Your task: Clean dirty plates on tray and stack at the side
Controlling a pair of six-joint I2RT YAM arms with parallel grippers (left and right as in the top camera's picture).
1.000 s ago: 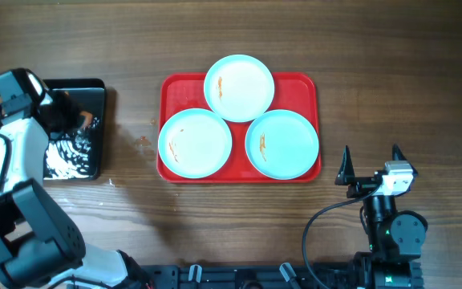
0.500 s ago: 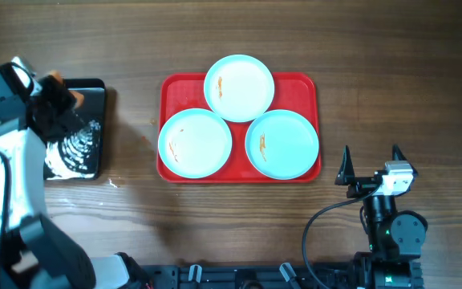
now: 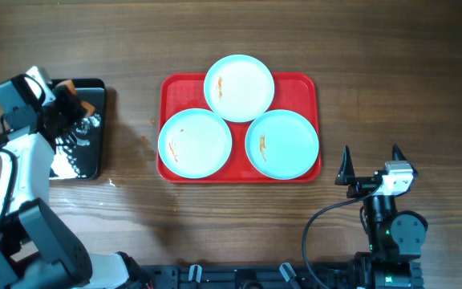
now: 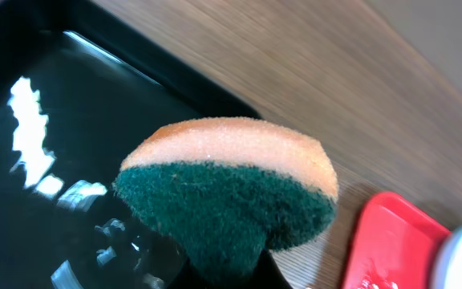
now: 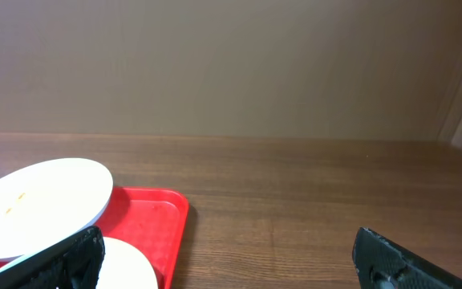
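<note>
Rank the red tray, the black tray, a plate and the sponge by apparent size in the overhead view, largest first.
1. red tray, clearly largest
2. black tray, partly hidden, so its lead over a plate is unsure
3. plates, all three look alike
4. sponge, smallest

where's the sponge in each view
Overhead: sponge at far left, over the black tray.
Left wrist: centre of frame, orange above green.
Right wrist: not in it.
Shared landmark: red tray, lower right in left wrist, lower left in right wrist.
</note>
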